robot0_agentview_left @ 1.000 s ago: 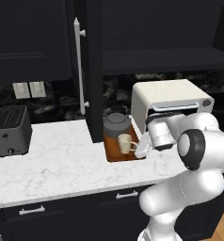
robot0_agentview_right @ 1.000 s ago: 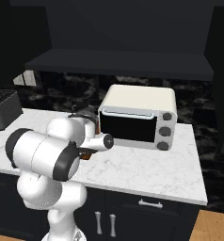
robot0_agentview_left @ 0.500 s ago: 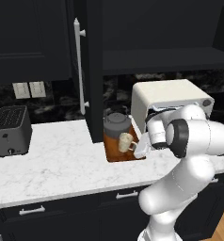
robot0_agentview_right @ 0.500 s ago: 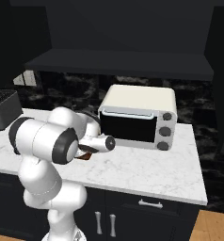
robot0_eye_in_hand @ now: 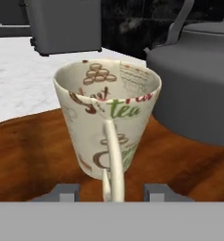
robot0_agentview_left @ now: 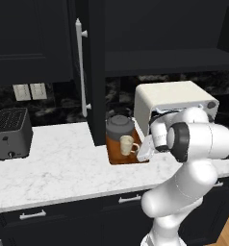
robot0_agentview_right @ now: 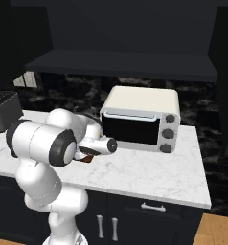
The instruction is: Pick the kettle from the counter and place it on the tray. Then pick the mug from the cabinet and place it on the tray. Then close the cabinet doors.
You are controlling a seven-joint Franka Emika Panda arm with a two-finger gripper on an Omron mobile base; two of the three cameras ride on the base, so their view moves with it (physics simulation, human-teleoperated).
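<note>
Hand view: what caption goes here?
Mug stands on the tray beside the kettle.

The mug (robot0_agentview_left: 127,144) and kettle (robot0_agentview_left: 119,127) stand on the tray (robot0_agentview_left: 117,156), kettle behind. The tray sits on the worktop (robot0_agentview_left: 58,166), between toaster (robot0_agentview_left: 10,132) and oven (robot0_agentview_left: 171,104).

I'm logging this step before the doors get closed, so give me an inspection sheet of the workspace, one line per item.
Surface: white marbled counter, nothing spilled.
Job's things: kettle and mug both upright on the tray, side by side; cabinet door open.
Clutter: toaster at the left, toaster oven right of the tray.
Grippers: gripper open, fingers either side of the mug handle without touching it.
Cables: nothing seen.
Surroundings: black drawers below the counter, wall sockets, dark backsplash.
</note>
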